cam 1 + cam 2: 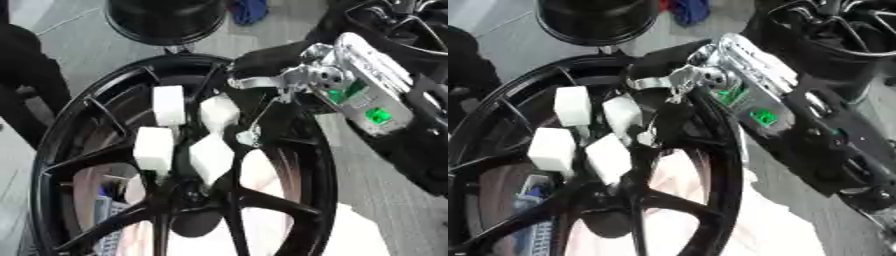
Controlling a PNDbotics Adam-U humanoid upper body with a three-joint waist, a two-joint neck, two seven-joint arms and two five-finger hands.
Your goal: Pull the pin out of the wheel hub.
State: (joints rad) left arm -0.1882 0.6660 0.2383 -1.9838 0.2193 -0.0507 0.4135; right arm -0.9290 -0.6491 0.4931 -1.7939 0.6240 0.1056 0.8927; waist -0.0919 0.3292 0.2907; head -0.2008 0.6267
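A black multi-spoke wheel (319, 165) fills the lower left of both views, its hub (188, 200) low in the middle. My right arm comes in from the upper right, its silver wrist (319, 75) over the rim's top edge. My right hand (214, 155), silver with green lights, reaches down inside the rim and ends just above the hub. The hand's open fingers are in plain view beside a white block, and I cannot make out a pin. My left hand shows in neither view.
Another black rim (166, 20) stands behind the wheel, with a blue cloth (249, 10) beside it. More dark rims (842, 30) crowd the upper right. A pale cloth (359, 230) lies under the wheel. A dark shape (26, 75) stands at the left edge.
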